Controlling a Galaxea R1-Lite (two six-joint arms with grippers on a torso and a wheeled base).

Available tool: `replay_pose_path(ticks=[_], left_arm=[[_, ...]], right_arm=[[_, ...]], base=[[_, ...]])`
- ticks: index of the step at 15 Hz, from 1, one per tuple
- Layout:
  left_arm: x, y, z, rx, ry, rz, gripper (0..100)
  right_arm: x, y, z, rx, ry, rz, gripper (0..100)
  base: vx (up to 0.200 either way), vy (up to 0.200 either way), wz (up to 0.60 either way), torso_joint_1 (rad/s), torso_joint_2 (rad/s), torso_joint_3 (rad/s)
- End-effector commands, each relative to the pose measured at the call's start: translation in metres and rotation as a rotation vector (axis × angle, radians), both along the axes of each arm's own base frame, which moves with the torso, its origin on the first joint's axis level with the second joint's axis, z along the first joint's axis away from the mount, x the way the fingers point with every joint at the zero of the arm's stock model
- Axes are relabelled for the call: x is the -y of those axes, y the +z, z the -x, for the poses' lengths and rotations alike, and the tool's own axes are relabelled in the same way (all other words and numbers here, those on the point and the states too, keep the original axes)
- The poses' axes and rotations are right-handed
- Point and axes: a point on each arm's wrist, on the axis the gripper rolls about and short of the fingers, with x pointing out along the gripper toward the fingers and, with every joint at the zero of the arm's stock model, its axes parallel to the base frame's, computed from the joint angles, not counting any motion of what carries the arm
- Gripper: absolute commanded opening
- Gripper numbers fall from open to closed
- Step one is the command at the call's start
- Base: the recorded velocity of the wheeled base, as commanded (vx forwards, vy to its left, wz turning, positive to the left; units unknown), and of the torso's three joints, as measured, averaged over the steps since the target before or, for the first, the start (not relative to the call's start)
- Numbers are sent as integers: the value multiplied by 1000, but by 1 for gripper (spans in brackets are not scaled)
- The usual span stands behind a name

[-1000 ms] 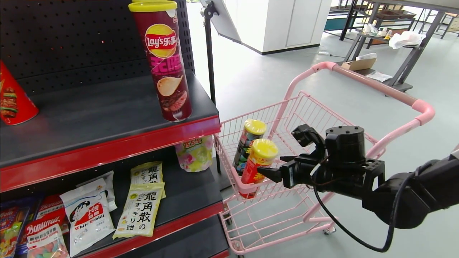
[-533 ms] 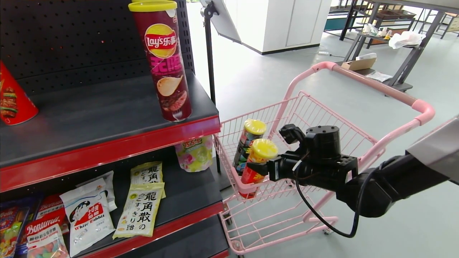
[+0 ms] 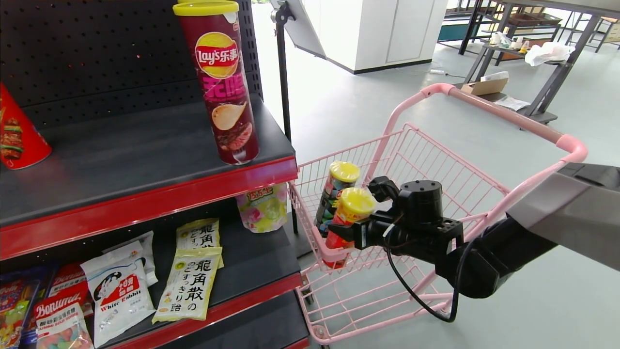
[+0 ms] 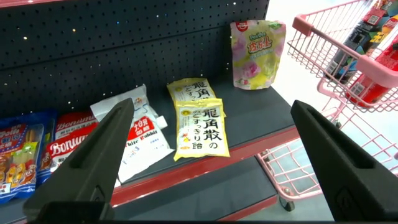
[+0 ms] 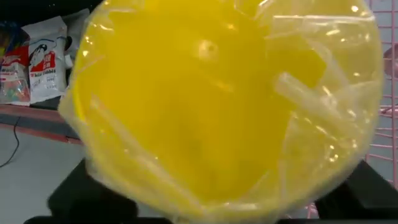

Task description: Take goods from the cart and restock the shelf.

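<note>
– Where the right gripper point(image 3: 358, 208) sits, what's in it?
– Red can point(image 3: 356, 199), yellow lid, standing in the cart point(image 3: 484, 104) at the corner nearest the shelf point(image 3: 121, 155). Fingers are spread, one each side of the can just under the lid. Can't tell if the pads touch it. In the right wrist view the lid is right up against the lens, with dark fingers point(image 5: 68, 193) at both sides.
– Neighbours?
– Second can point(image 3: 339, 182), also yellow-lidded, just behind the red can; touching or not, can't tell. Both stand close to the cart's wire wall on the shelf side.
– Cart vs shelf edge?
– Cart rim is just beside the shelf's right end, lower than the top deck's red lip point(image 3: 145, 206). A thin pole point(image 3: 283, 87) stands behind that gap.
– Room on the top deck?
– Tall can point(image 3: 225, 87) is upright at the front right corner, base near the lip. Red pack point(image 3: 14, 131) at far left. A wide stretch of dark deck lies between them, pegboard point(image 3: 97, 48) behind.
– Lower deck point(image 3: 261, 257)?
– Yellow packets point(image 3: 189, 286) lie flat, a white packet point(image 3: 118, 291) just beside them, more packs at the left edge. A pouch point(image 3: 264, 208) stands at the right end, near the cart.
– Left gripper point(image 4: 211, 107)?
– Fingers wide apart, facing the yellow packets on the lower deck.
</note>
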Motion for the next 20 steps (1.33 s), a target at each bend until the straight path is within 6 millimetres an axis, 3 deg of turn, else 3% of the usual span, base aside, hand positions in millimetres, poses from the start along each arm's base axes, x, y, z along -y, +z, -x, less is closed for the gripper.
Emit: replay_pose_path(ticks=[1, 5, 7, 10, 14, 18, 20], left_arm=[[0, 0, 0, -1, 0, 0, 100], [0, 0, 0, -1, 0, 0, 100], [0, 0, 0, -1, 0, 0, 100], [0, 0, 0, -1, 0, 0, 100], [0, 0, 0, -1, 0, 0, 100], [0, 0, 0, -1, 0, 0, 100], [0, 0, 0, -1, -1, -1, 100]], right_arm=[[-2, -1, -3, 4, 1, -3, 0], [-3, -4, -4, 0, 5, 2, 0], [-1, 7, 2, 21, 9, -6, 0], [19, 70, 18, 162, -17, -70, 0], [36, 126, 36, 307, -27, -112, 0], [75, 204, 96, 407, -42, -83, 0], [114, 216, 145, 343, -137, -19, 0]], base=[[0, 0, 0, 0, 0, 0], [0, 0, 0, 0, 0, 0], [0, 0, 0, 0, 0, 0], [0, 0, 0, 0, 0, 0], [0, 0, 0, 0, 0, 0], [0, 0, 0, 0, 0, 0], [0, 0, 0, 0, 0, 0]])
